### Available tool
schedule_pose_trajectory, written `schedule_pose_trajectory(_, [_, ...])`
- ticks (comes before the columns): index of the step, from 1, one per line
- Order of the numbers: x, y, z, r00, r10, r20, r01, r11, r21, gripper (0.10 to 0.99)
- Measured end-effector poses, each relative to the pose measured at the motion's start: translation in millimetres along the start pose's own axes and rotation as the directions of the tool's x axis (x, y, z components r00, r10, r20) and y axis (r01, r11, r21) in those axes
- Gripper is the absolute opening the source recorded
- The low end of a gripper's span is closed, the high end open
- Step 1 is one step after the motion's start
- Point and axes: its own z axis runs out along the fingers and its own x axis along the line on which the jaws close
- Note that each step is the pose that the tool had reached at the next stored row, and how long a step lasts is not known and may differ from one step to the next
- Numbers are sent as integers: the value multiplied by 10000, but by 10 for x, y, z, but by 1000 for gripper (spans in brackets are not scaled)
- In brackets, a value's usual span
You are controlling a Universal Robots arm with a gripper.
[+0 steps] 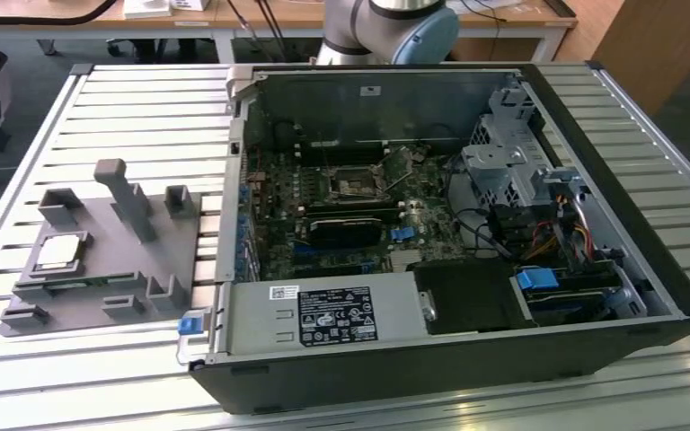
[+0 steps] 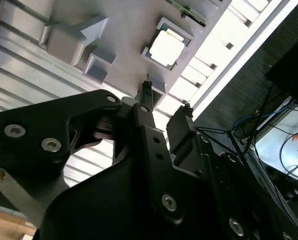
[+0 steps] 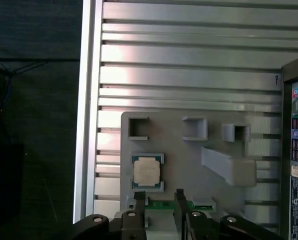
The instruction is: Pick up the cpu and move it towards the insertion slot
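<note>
Your claw [image 2: 166, 100] sits nearest the lens in both wrist views [image 3: 159, 196]. Its two dark fingers [image 2: 148, 92] stand apart with a clear gap between them. Nothing is gripped; the claw is open and empty.

The cpu [image 3: 147, 171] lies just beyond the fingertips, apart from them and untouched. It sits closer to one finger's line than to the middle of the gap. It rests flat, silvery face up, in a square pocket of the grey fixture [image 3: 189, 155]. The second wrist view shows the same: the cpu [image 2: 167, 48] is bright, seated in its pocket and clear of the claw, with the fixture [image 2: 129, 20] around it.

A green board [image 3: 164, 204] lies in the fixture beside the cpu and crosses the gap. The fingers do not touch it. A post [image 3: 229, 167] rises from the fixture to one side of the claw, farther from it than the cpu.

The fixture rests on the slatted table [image 3: 189, 60]. In the exterior view, the cpu [image 1: 60, 251] is still in the fixture [image 1: 93, 269], which sits at the exterior view's left of the table [image 1: 141, 99].

The slot [image 1: 354, 183] is well apart from the cpu. It is on the motherboard inside the open case [image 1: 441, 368], to the exterior view's right of the fixture. Its silver frame surrounds a dark centre.
</note>
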Motion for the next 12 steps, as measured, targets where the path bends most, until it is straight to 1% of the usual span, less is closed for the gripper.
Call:
schedule_pose_trajectory(1, [5, -2, 12, 10000, -1, 1, 1, 10000, 0, 408])
schedule_pose_trajectory(2, [8, -4, 26, 10000, -1, 0, 1, 10000, 0, 408])
schedule_pose_trajectory(3, [12, -6, 43, 10000, -2, 0, 2, 10000, 0, 467])
schedule_pose_trajectory(4, [15, -11, 62, 10000, -6, -1, 6, 10000, 0, 467])
schedule_pose_trajectory(7, [23, -21, 116, 10000, -25, -7, 25, 10000, -1, 643])
schedule_pose_trajectory(9, [26, -23, 151, 10000, -29, -31, 29, 10000, 0, 643])
schedule_pose_trajectory(10, [27, -24, 169, 10000, -30, -46, 30, 10000, -1, 706])
schedule_pose_trajectory(12, [30, -26, 207, 10000, -30, -76, 30, 10000, -2, 706])
